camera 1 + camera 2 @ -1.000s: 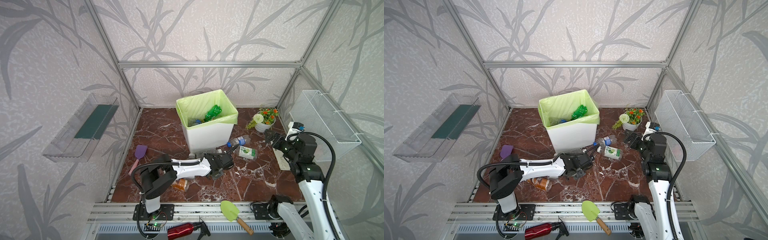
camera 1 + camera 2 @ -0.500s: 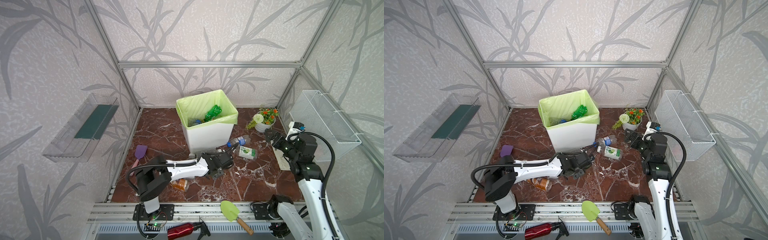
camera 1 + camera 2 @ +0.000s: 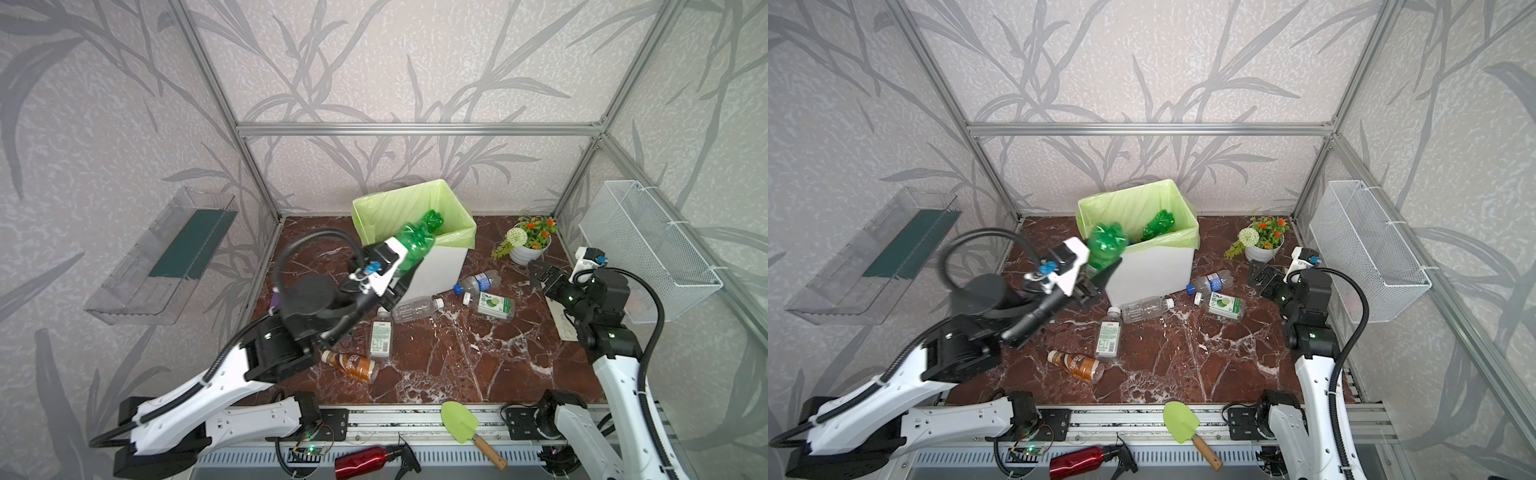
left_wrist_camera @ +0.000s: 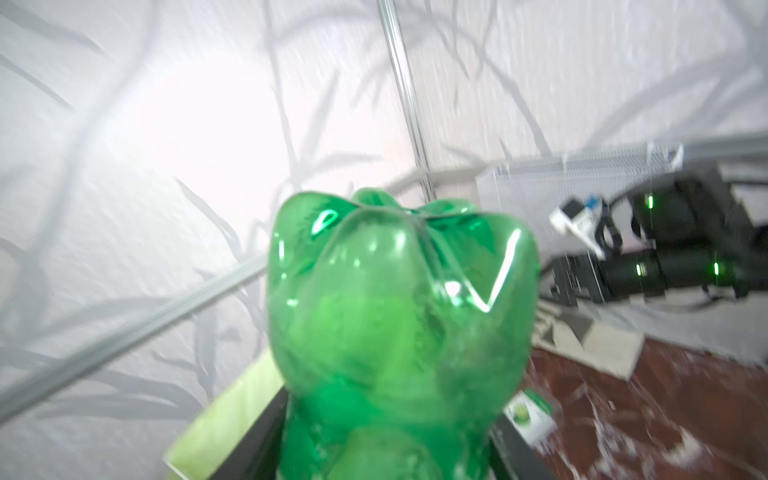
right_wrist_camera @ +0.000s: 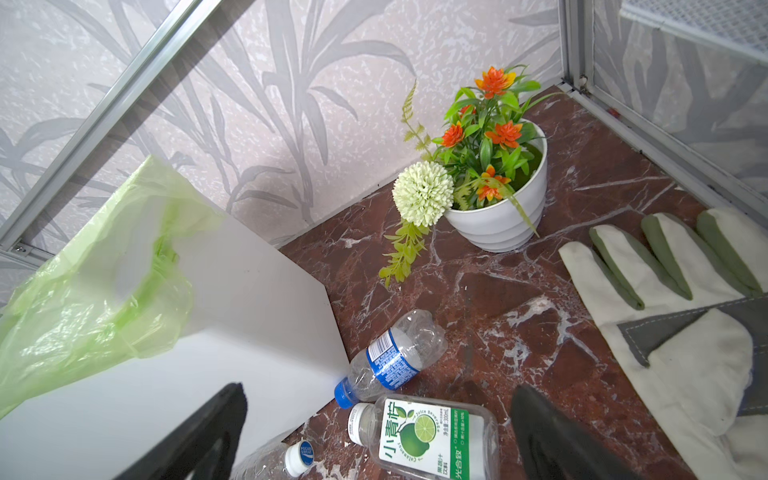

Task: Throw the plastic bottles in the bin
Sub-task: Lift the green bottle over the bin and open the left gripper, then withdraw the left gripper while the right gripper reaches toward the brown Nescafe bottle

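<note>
Vs. 1 s back, we see the left gripper [image 3: 409, 262] up off the tabletop [image 3: 457, 365]: it was low at the foot of the bin [image 3: 442, 266], now it's lifted to frame ctr, clamped on a green bottle [image 3: 417, 241]. That bottle is at the bin's near-left corner, approx. rim height; we can't tell if it's over the opening. Arm + bottle are motion-blurred in both top views. The right gripper [image 3: 544, 276], mid-right, has barely shifted; its fingers stand wide apart.

Green bottle: translucent plastic, dented, w/ a lobed, petal-shaped base that fills the left wrist view. Bin: smooth white rectangular walls, thin glossy light-green bag [image 3: 399, 203] folded over the rim; a 2nd green bottle [image 3: 434, 218] lies inside, same as before. Still lying on the tabletop: blue-label bottle [image 3: 478, 282] at the bin's right corner, clear bottle [image 3: 415, 307] w/ white cap, flat-sided lime-label bottle [image 3: 494, 305], white-label bottle [image 3: 381, 334], brown bottle [image 3: 351, 363] lower ctr. Tabletop is polished red-brown marble w/ white veins. In the right wrist view the blue-label one is crumpled and ribbed; a white fabric glove [image 5: 665, 332] w/ grey trim lies at right.
</note>
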{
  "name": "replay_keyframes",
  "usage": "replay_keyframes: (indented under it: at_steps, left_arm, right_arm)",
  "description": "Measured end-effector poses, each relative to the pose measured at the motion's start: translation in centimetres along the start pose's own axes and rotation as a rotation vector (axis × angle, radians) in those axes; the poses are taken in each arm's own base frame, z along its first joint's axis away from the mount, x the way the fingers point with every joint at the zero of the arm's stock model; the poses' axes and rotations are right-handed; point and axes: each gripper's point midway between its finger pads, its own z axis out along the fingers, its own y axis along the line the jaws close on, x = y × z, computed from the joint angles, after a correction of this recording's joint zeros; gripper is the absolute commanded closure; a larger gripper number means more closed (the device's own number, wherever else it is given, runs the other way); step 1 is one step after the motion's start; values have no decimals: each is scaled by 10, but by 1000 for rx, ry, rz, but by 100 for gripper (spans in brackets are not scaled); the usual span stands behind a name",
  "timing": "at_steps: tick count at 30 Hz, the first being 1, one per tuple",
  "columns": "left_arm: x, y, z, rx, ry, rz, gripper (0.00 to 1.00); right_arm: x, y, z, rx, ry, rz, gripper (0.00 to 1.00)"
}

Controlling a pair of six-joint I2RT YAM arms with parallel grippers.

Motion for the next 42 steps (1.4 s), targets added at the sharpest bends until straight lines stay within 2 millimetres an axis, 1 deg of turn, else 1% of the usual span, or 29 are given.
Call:
replay_keyframes:
  at_steps: [2, 4, 5, 7, 8, 10, 11, 12, 14, 15, 16, 17, 18, 19, 20, 22, 23, 24, 25, 26, 28, 29, 30, 31, 33, 36, 38, 40, 42]
  left_arm:
    - [-49, 28, -17, -64, -141, 8, 67]
    - [-82, 51, -27, -133, -233, 10, 68]
    - [-90, 62, -26, -174, -255, 11, 67]
    - [-86, 82, -9, -235, -246, 1, 67]
    - [-75, 92, 7, -249, -223, -18, 67]
    - [-35, 107, 48, -246, -136, -76, 71]
    - [-1, 110, 77, -222, -58, -120, 70]
    - [31, 109, 99, -190, 17, -163, 57]
    - [108, 94, 137, -114, 209, -243, 13]
    - [146, 83, 146, -80, 311, -276, 8]
    - [173, 73, 149, -57, 392, -306, 3]
    - [192, 67, 147, -42, 456, -324, 1]
    - [197, 64, 143, -37, 486, -336, 1]
    - [191, 66, 138, -44, 485, -335, 1]
    - [175, 71, 131, -56, 460, -326, 1]
    - [117, 89, 115, -96, 345, -295, 1]
    - [79, 99, 101, -122, 259, -277, 1]
    - [49, 106, 88, -141, 186, -262, 1]
    - [12, 115, 66, -168, 90, -245, 1]
    - [-17, 121, 44, -191, 13, -235, 1]
    - [-54, 129, 5, -236, -101, -225, 1]
    - [-64, 132, -11, -257, -143, -225, 1]
    - [-68, 134, -25, -279, -169, -230, 1]
    - [-65, 136, -34, -304, -176, -238, 1]
    - [-39, 138, -36, -353, -132, -271, 1]
    - [41, 134, -26, -422, 42, -339, 1]
    - [98, 126, -25, -460, 172, -381, 1]
    - [148, 119, -33, -501, 296, -421, 1]
    - [177, 115, -48, -552, 370, -467, 1]
  right_arm:
    - [0, 1, 1, -7, 2, 7, 1]
    - [0, 1, 1, -10, 1, 10, 1]
    - [0, 2, 1, -12, 2, 11, 1]
    - [1, 2, 1, -15, 4, 12, 1]
    - [1, 2, 1, -15, 4, 13, 1]
    - [1, 2, 1, -15, 4, 16, 1]
    - [1, 2, 1, -15, 4, 21, 1]
    - [1, 2, 1, -15, 4, 24, 1]
    - [0, 3, 1, -18, 4, 28, 1]
    - [0, 3, 1, -19, 4, 29, 1]
    - [0, 3, 1, -20, 3, 29, 1]
    - [0, 4, 1, -23, 3, 29, 1]
    - [0, 4, 1, -26, 2, 29, 1]
    - [0, 4, 1, -27, 2, 29, 1]
    - [0, 5, 1, -28, 2, 31, 1]
    - [-1, 5, 1, -30, 1, 37, 1]
    - [-1, 5, 1, -34, 1, 41, 1]
    - [0, 5, 1, -36, 3, 45, 1]
    - [1, 5, 2, -34, 5, 50, 1]
    - [3, 4, 2, -32, 9, 54, 1]
    - [4, 3, 3, -29, 13, 57, 1]
    - [5, 3, 2, -29, 13, 58, 1]
    - [5, 3, 2, -29, 13, 60, 1]
    - [5, 3, 2, -30, 13, 61, 1]
    - [5, 3, 2, -29, 13, 68, 1]
    - [8, 1, 4, -27, 19, 79, 1]
    - [13, -2, 5, -26, 34, 86, 1]
    - [18, -3, 7, -30, 51, 90, 1]
    - [20, -1, 8, -41, 63, 89, 2]
